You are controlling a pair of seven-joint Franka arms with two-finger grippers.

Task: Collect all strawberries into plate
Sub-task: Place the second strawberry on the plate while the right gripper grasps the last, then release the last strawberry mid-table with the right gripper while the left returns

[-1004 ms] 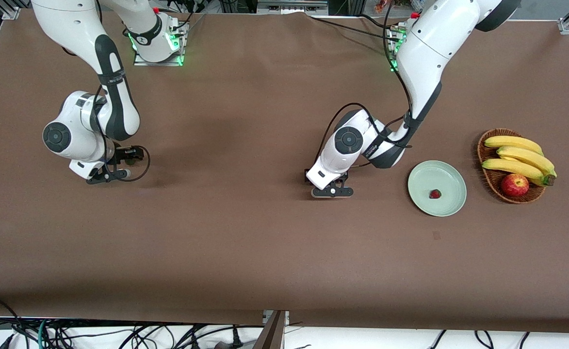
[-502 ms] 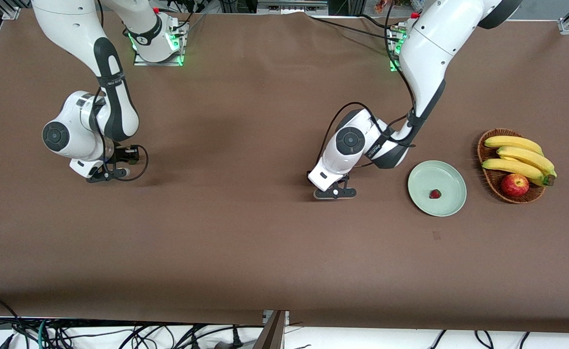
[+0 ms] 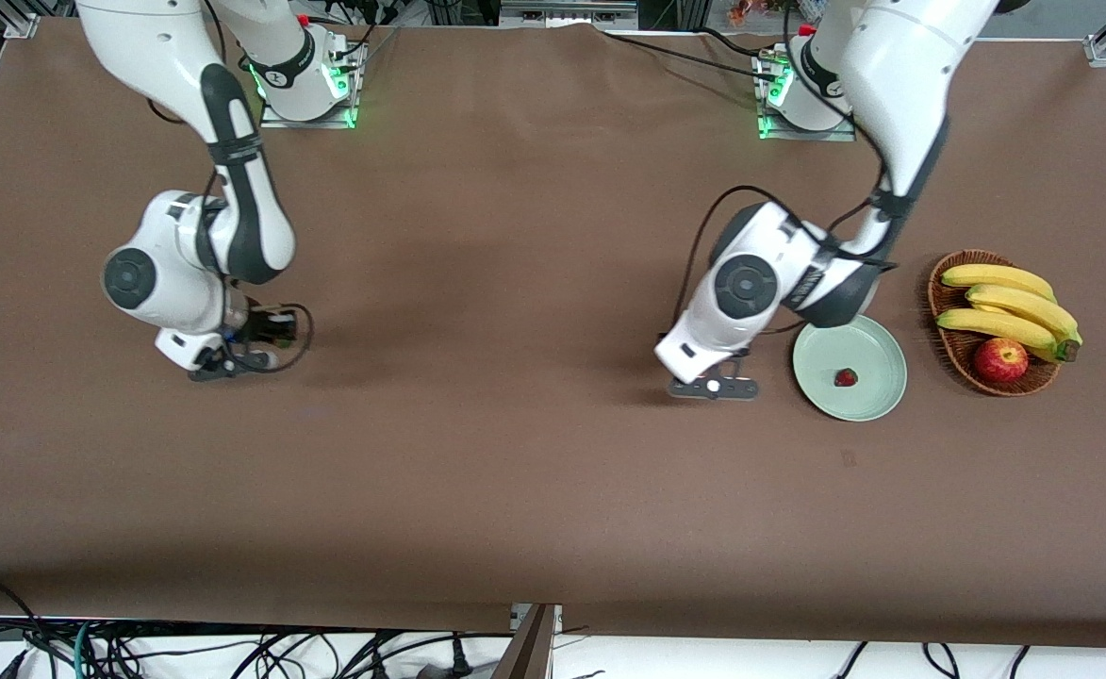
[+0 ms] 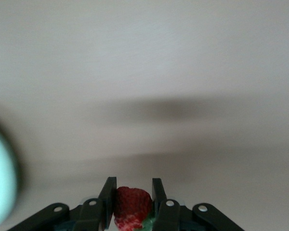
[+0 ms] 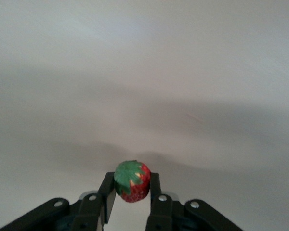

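One strawberry (image 3: 846, 378) lies in the pale green plate (image 3: 868, 344), which stands toward the left arm's end of the table. My left gripper (image 3: 713, 387) hangs over the brown cloth some way short of the plate's rim, shut on a second strawberry (image 4: 132, 202); its own view shows my left gripper (image 4: 133, 185) with the plate's edge (image 4: 0, 183) at the side. My right gripper (image 3: 232, 363) is over bare cloth toward the right arm's end. In its wrist view my right gripper (image 5: 131, 180) is shut on a third strawberry (image 5: 131, 181), green cap showing. In the front view the hands hide both held berries.
A brown wicker basket (image 3: 963, 363) stands beside the plate, closer to the table's end at the left arm's side. It holds bananas (image 3: 1005, 302) and a red apple (image 3: 1000, 359). Cables hang along the table's edge nearest the front camera.
Both grippers have closed on their strawberries. The left arm has carried its berry up and toward the plate; the right arm has shifted slightly toward the plate's end.
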